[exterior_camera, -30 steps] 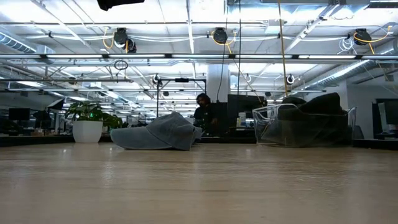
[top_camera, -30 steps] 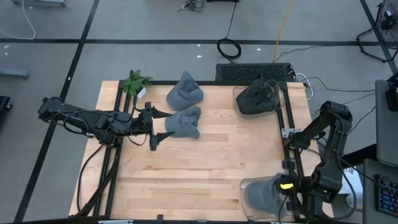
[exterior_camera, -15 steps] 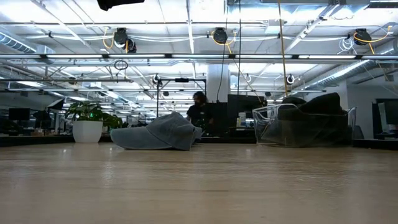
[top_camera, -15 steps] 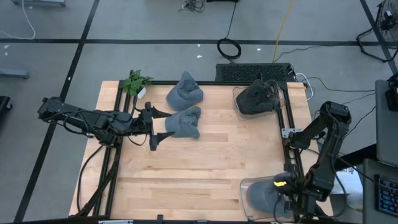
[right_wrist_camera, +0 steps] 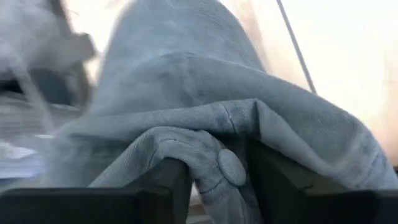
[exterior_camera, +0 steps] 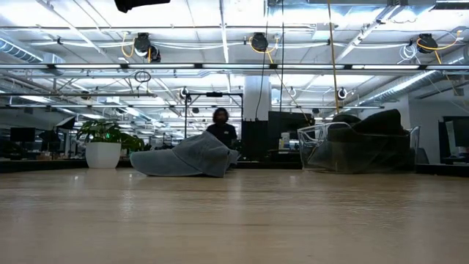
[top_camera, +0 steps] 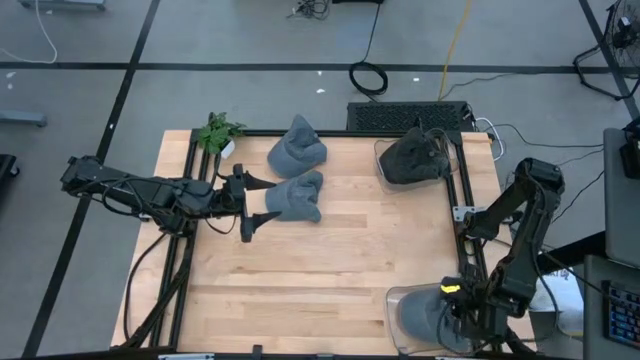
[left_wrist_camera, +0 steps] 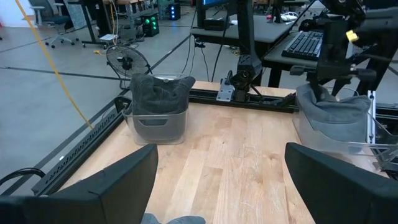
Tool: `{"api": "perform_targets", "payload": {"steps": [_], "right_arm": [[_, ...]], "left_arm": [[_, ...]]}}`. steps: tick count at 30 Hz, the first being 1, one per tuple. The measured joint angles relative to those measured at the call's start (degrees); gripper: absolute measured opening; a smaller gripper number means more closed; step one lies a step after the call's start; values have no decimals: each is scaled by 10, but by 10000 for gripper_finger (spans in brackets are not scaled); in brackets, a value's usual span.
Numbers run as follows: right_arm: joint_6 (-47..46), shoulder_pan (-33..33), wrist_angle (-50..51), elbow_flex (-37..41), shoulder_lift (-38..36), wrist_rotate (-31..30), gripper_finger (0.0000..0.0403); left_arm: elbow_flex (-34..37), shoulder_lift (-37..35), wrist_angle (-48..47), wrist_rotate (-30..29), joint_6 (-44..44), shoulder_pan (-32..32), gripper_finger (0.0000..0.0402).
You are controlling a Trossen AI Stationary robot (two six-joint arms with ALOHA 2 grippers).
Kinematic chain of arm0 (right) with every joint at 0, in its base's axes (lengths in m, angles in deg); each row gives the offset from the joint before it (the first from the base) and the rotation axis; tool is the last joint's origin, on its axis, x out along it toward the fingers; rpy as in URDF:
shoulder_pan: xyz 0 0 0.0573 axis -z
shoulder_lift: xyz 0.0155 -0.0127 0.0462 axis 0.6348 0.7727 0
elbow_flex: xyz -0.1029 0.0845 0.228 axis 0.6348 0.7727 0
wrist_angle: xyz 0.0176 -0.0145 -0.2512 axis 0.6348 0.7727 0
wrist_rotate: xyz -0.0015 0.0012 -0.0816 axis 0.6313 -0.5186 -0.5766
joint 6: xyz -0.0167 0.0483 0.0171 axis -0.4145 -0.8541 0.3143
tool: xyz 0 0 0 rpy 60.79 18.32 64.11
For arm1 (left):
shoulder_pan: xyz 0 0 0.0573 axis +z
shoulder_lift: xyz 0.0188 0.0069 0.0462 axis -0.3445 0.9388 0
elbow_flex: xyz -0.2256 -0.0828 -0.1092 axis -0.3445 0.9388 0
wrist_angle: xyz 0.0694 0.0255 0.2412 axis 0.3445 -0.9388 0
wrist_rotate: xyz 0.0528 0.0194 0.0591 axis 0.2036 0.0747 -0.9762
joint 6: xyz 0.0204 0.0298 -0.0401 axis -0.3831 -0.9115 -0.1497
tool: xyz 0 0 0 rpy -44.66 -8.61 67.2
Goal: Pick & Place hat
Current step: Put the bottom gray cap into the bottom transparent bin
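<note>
Right now I count four hats across my views. Two grey ones lie loose on the wooden table (top_camera: 330,260): one hat (top_camera: 296,150) near the far edge beside the small potted plant (top_camera: 218,131), and a second hat (top_camera: 296,197) just in front of it, close to my left gripper (top_camera: 245,200). That left gripper hovers well above the table beside the second hat with its fingers spread wide and nothing between them. A dark hat (top_camera: 415,157) fills the clear bin (top_camera: 382,160) at the far right corner, and a fourth grey hat (top_camera: 428,312) sits in the second clear bin (top_camera: 398,300) at the near right corner. So that makes two bins, each with one hat. My right gripper (top_camera: 462,318) is down in that near bin; in its wrist view a fold of the grey hat, with its top button (right_wrist_camera: 231,167), lies between the two dark fingers (right_wrist_camera: 158,177), which stand partly apart, and I cannot tell whether they are gripping the cloth or letting go. Beyond the table I see one person (exterior_camera: 220,130) standing in the room.
</note>
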Motion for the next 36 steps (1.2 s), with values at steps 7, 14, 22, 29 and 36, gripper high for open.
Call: {"api": "perform_targets", "payload": {"steps": [7, 14, 22, 29, 36], "right_arm": [[11, 4, -51, 0, -71, -73, 180], [75, 4, -92, 0, -113, -149, 192], [83, 4, -128, 31, -112, -147, 193], [108, 3, -271, 95, -152, -84, 207], [118, 3, -379, 155, -231, -71, 208]], "left_arm": [[0, 0, 0, 0, 0, 0, 361], [0, 0, 0, 0, 0, 0, 361], [0, 0, 0, 0, 0, 0, 361], [0, 0, 0, 0, 0, 0, 361], [0, 0, 0, 0, 0, 0, 361]]}}
